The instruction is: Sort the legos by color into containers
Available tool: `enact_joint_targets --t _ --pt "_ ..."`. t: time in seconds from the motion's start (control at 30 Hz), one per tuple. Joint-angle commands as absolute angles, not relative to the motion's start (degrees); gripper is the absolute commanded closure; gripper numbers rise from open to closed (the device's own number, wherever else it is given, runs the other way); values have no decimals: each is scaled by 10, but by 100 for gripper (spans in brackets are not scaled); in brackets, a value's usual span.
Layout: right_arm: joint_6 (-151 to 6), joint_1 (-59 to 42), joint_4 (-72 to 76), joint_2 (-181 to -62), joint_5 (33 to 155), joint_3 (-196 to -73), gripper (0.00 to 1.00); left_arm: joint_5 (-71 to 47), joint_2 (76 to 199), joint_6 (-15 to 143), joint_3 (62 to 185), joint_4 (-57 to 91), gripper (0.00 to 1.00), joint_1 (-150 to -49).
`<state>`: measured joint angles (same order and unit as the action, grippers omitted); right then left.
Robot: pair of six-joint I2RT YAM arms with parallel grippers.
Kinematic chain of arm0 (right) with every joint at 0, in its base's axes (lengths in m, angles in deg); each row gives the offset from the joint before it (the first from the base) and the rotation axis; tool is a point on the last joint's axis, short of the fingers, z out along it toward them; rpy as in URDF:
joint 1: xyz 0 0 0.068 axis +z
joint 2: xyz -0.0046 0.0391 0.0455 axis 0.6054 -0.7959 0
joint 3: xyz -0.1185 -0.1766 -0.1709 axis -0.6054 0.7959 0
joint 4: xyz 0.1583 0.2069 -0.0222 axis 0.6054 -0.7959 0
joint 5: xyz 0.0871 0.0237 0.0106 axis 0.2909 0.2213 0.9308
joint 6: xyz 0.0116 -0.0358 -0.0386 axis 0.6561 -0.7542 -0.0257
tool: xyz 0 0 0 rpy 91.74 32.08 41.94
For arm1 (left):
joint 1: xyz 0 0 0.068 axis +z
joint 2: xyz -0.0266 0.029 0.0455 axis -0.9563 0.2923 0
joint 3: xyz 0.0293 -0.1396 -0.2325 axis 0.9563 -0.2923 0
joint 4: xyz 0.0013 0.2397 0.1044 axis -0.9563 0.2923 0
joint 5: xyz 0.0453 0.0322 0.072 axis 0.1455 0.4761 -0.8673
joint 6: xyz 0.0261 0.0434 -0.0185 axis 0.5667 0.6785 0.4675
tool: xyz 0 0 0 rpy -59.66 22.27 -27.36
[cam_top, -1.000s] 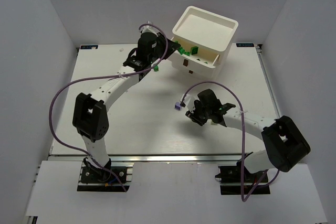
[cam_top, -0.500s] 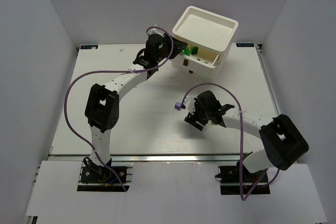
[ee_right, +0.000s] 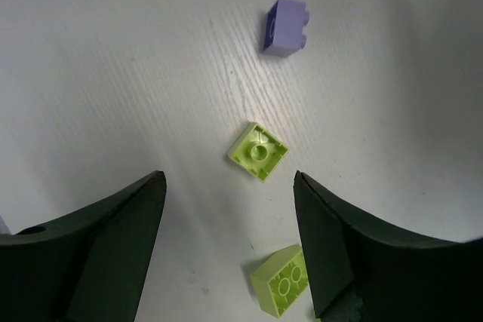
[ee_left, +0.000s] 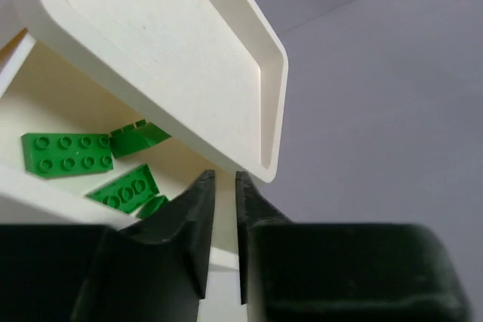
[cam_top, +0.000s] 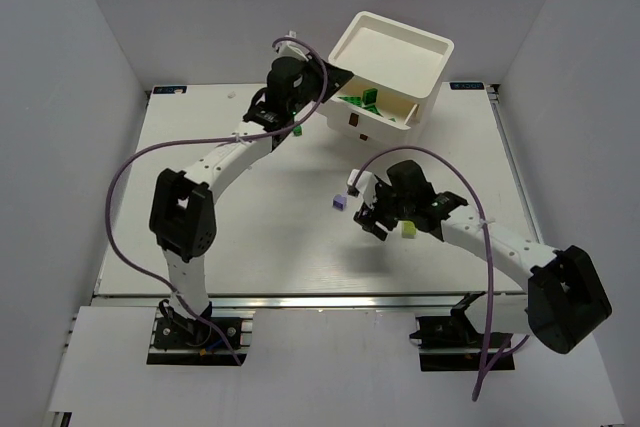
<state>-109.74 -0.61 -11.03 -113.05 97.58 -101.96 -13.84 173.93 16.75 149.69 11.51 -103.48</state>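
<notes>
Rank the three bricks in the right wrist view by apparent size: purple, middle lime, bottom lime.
1. Largest: bottom lime brick. The bottom one is nearer the camera.
2. Smallest, looking alike: middle lime brick and purple brick, though the purple one lies farthest from the camera.

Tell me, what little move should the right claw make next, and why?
I'd guess it should lower straight down until its jaws straddle the lime brick on the table. The right claw hovers wide open and empty, and that brick lies nearly between its jaws, unsorted, more centred than the purple brick or the second lime brick.
</notes>
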Motion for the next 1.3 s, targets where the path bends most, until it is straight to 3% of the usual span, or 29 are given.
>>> enact_joint_targets --t 0.0,0.03,0.07,0.13,0.17,0.2,0.27,0.3,0.33,0.43,0.47,0.53,0.57,0.6,0.73,0.97,1.27 --pt "-1090 -17 -152 -1096 1040 -1071 27 -177 1621 259 1456 129 75 -1034" --pt "-1073 -19 -143 -1090 1041 -1071 32 -192 1584 272 1436 139 94 -1029" --pt "-1063 -22 -137 -1079 1043 -1071 44 -221 1564 295 1385 140 99 -1029" --pt "-1043 -29 -120 -1074 1042 -1077 62 -241 1500 309 1319 130 100 -1023" --pt "-1012 -36 -114 -1075 1038 -1085 88 -256 1482 309 1285 128 100 -1015" --pt "-1000 -39 -110 -1077 1042 -1091 98 -264 1466 309 1228 129 100 -1015" --pt "-957 -43 -99 -1084 1063 -1106 100 -278 1442 306 1188 144 99 -994" --pt "-949 -55 -99 -1086 1077 -1109 100 -279 1441 304 1166 153 93 -988" --pt "-938 -59 -103 -1087 1101 -1114 100 -279 1452 304 1162 172 75 -982" --pt "-941 -80 -94 -1077 1141 -1109 100 -261 1492 317 1181 212 52 -964" --pt "-948 -83 -85 -1059 1147 -1092 84 -254 1529 326 1193 220 41 -964" --pt "-965 -98 -82 -1034 1171 -1080 53 -244 1571 338 1234 235 33 -952" --pt "-971 -102 -84 -1026 1178 -1077 31 -241 1611 346 1249 238 28 -952" --pt "-978 -104 -85 -1020 1181 -1074 25 -230 1632 354 1262 233 26 -952" --pt "-985 -123 -93 -998 1195 -1069 18 -234 1727 394 1365 255 20 -952" --pt "-980 -141 -96 -980 1219 -1064 18 -304 1854 445 1516 316 19 -965" --pt "-978 -156 -93 -966 1227 -1060 17 -372 1923 440 1554 302 19 -965"
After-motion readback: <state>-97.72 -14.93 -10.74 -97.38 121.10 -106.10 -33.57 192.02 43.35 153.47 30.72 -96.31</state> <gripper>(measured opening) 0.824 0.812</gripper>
